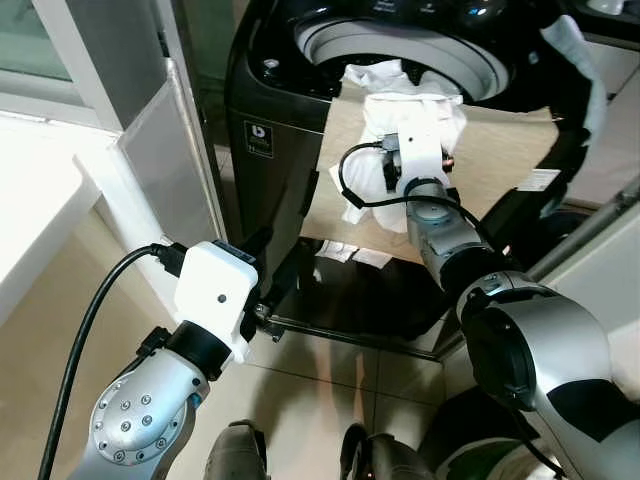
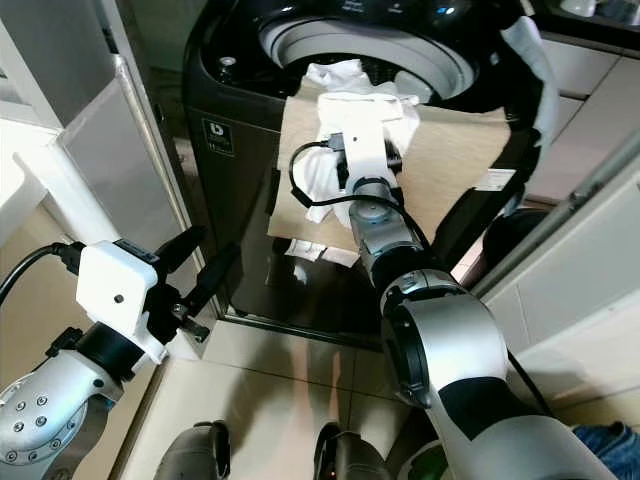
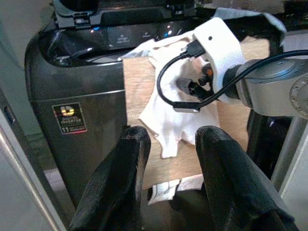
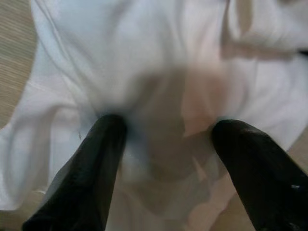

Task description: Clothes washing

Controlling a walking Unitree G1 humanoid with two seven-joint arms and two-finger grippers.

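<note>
Pale glossy floor tiles (image 1: 340,375) run along the bottom here, catching a soft reflection. Over on the left there's a white ledge (image 1: 30,215) under a window (image 1: 30,40), and a grey metal-framed panel (image 1: 175,150) leaning at an angle just beside it. Off to the right a white cabinet front (image 2: 575,290) fills the side, with a scrap of blue cloth (image 2: 605,440) lying at the bottom corner.
</note>
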